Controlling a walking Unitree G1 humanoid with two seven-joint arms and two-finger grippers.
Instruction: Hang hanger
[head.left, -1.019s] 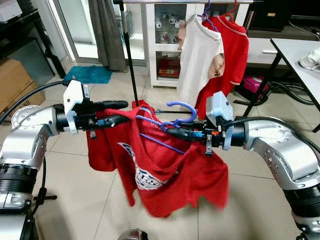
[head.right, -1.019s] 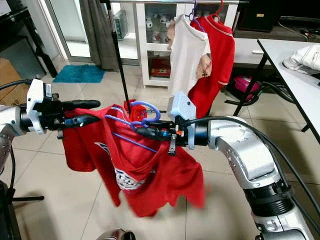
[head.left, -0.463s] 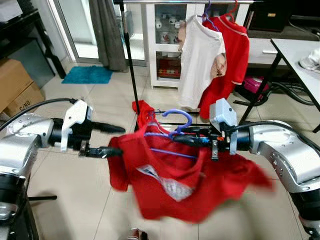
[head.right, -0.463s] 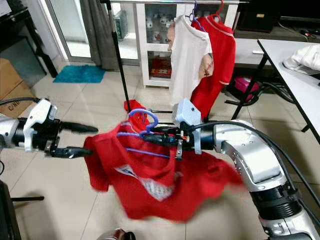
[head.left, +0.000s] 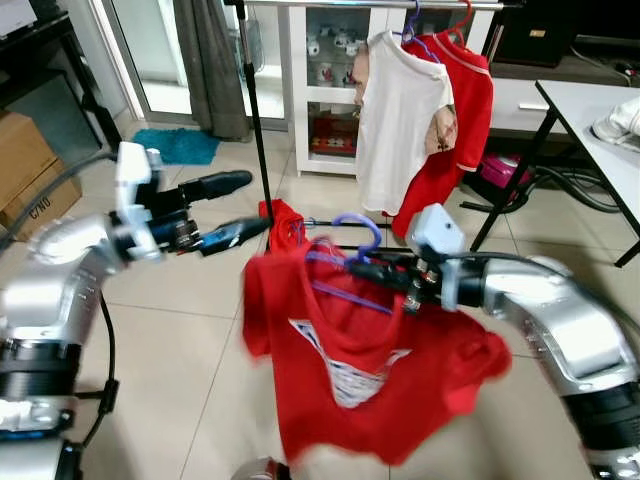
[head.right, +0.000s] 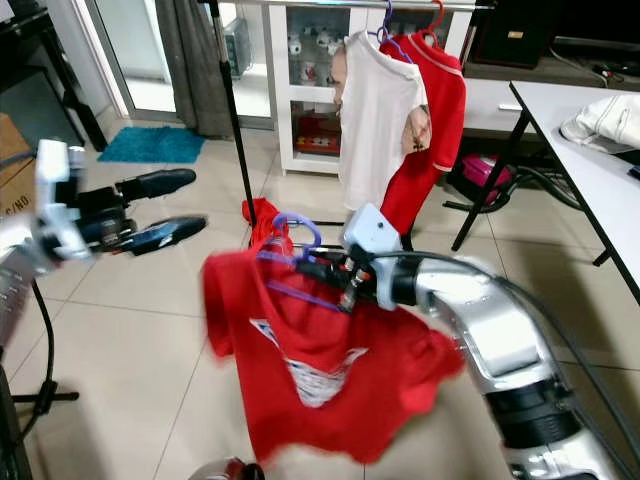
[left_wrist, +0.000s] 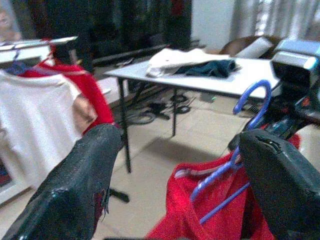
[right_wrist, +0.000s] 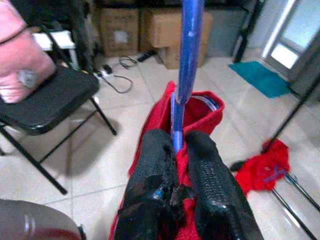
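A purple hanger (head.left: 352, 232) carries a red T-shirt (head.left: 350, 370) that droops toward the floor. My right gripper (head.left: 358, 270) is shut on the hanger's neck just under the hook; in the right wrist view the fingers (right_wrist: 155, 170) pinch the blue-purple hanger (right_wrist: 186, 60). My left gripper (head.left: 255, 200) is open, raised to the left of the shirt and apart from it. Through its fingers (left_wrist: 80, 185) I see the hanger (left_wrist: 250, 107) and shirt (left_wrist: 200, 215). The clothes rail (head.left: 370, 4) runs across the top, with a white shirt (head.left: 400, 120) and a red polo (head.left: 468, 95) hanging on it.
The rack's black pole (head.left: 255, 110) stands ahead, with a red cloth (head.left: 285, 215) on the floor at its foot. A white table (head.left: 590, 105) is at the right, cardboard boxes (head.left: 25, 165) at the left, a white cabinet (head.left: 330, 90) behind the rack.
My left gripper has let go of the red shirt and risen slightly. The shirt now hangs from the hanger held by the right gripper alone.
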